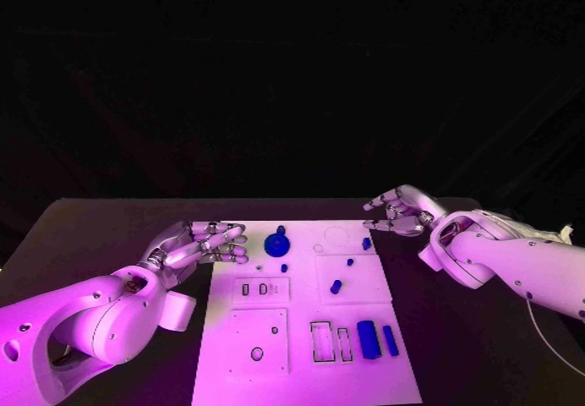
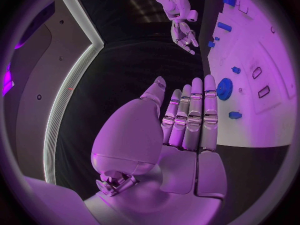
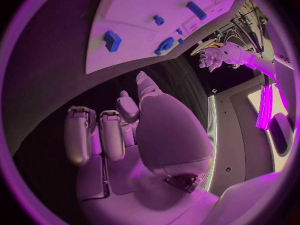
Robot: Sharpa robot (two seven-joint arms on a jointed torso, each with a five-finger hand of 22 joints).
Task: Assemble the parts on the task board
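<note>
The white task board [image 1: 366,381] lies in the middle of the black table. A round blue gear [image 1: 278,245] stands near its far left corner, with small blue parts [image 1: 336,287] scattered behind the middle and two blue bars [image 1: 369,339] nearer me. My left hand [image 1: 201,244] hovers just left of the gear, fingers straight and side by side [image 2: 190,120], holding nothing. My right hand [image 1: 400,211] hangs beyond the board's far right corner, close to a small blue block [image 1: 366,243], its fingers loosely bent [image 3: 94,135] and empty.
The board has recessed slots [image 1: 323,342] near the bars and two small slots [image 1: 254,289] on its left panel. Black table [image 1: 110,237] stretches out on both sides of the board. The gear [image 2: 224,88] and block [image 3: 112,40] appear in the wrist views too.
</note>
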